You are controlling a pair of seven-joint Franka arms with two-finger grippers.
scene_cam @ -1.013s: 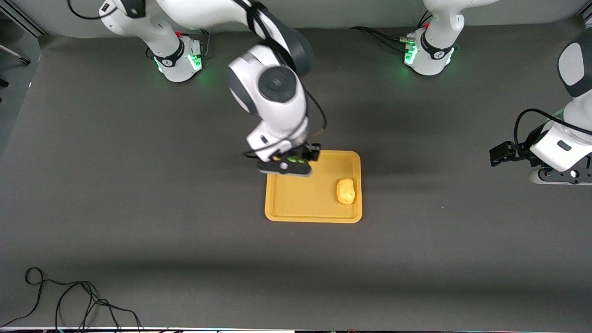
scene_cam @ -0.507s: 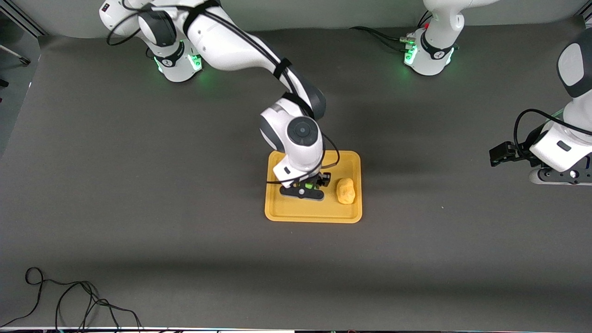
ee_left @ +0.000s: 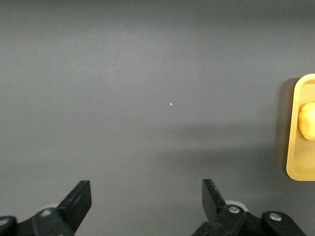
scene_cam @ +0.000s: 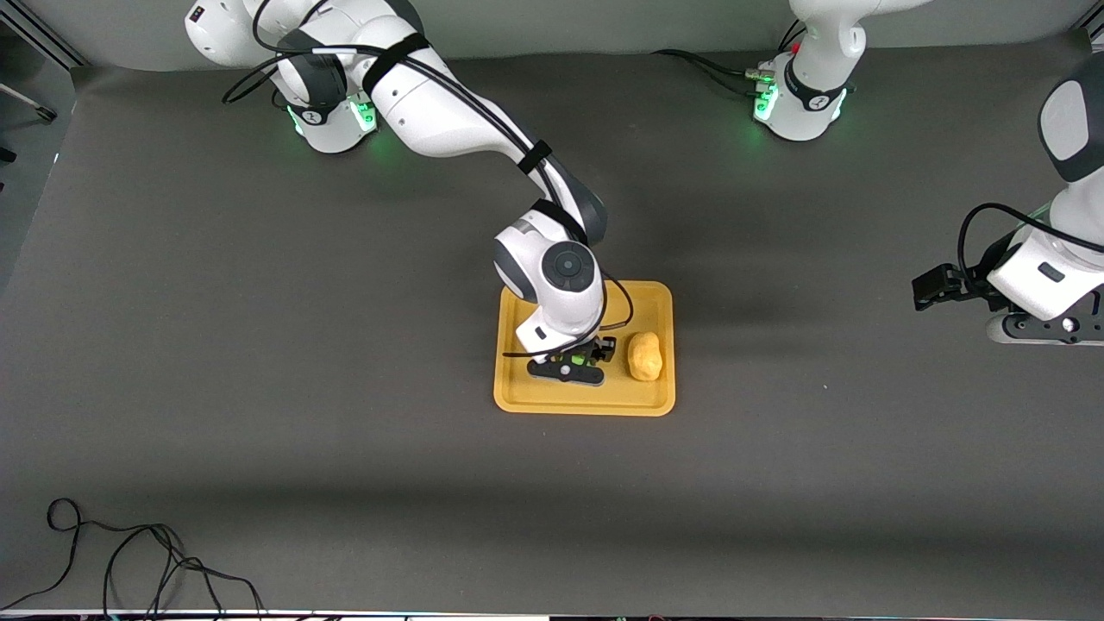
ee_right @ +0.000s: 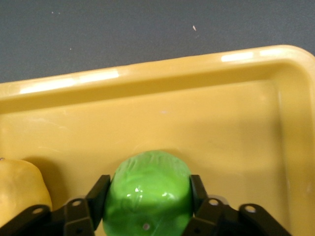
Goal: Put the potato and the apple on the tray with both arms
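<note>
Cable: a loose black cable (scene_cam: 129,561) lies on the table at the edge nearest the front camera, toward the right arm's end.
Table: dark grey surface (scene_cam: 259,388); the tray sits about mid-table.
Tray: the orange-yellow tray (scene_cam: 517,398) lies flat, its low rim showing all round in the front view; the right wrist view shows one rounded corner (ee_right: 290,64) and a bare stretch of its floor.
Right gripper: the right gripper (scene_cam: 576,360) is down inside the tray, over its middle part; its fingers (ee_right: 98,191) just touch both sides of the apple, and it is opening to let go of the fruit.
Apple: the bright green apple (ee_right: 147,191) sits between those fingers, low over the tray floor; whether it touches the floor I cannot tell. In the front view only a sliver of green (scene_cam: 576,354) shows under the wrist.
Potato: the yellow-tan potato (scene_cam: 644,356) lies on the tray, just beside the right gripper on the side toward the left arm's end, apart from the apple; its edge shows in the right wrist view (ee_right: 19,189).
Left gripper: the left gripper (ee_left: 145,201) waits over bare table at the left arm's end, well apart from the tray; its fingers (ee_left: 78,199) stand wide apart with nothing between them.
Bases: both arm bases stand farthest from the front camera, each with a green light (scene_cam: 369,114).
</note>
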